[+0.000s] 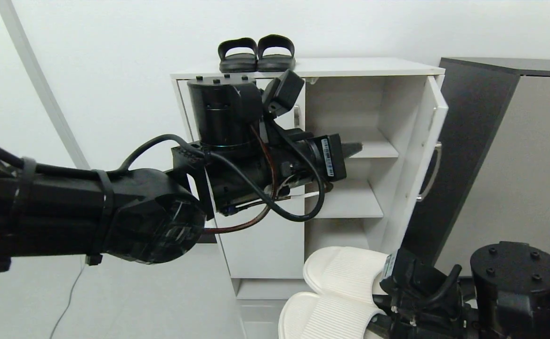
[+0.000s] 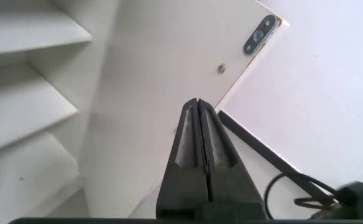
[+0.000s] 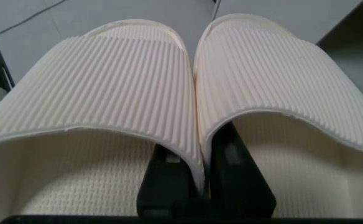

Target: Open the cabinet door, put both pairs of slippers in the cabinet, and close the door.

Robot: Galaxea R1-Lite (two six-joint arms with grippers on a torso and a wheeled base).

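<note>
The white cabinet [image 1: 350, 68] has its right door [image 1: 416, 179] swung open, showing two bare shelves [image 1: 350, 205]. A pair of black slippers [image 1: 257, 54] sits on the cabinet top. My left gripper [image 1: 355, 149] is shut on nothing, level with the upper shelf, in front of the open compartment; the left wrist view shows its fingers [image 2: 197, 104] pressed together near the door's inner face [image 2: 163, 74]. Low at the front, my right gripper [image 1: 385, 285] is shut on a pair of white ribbed slippers [image 1: 338, 270], pinching their inner edges together [image 3: 197, 165].
A dark grey cabinet [image 1: 501, 155] stands right beside the open door. The left door [image 1: 265, 245] of the white cabinet stays closed behind my left arm. A thin cable [image 1: 68, 296] lies on the pale floor at the left.
</note>
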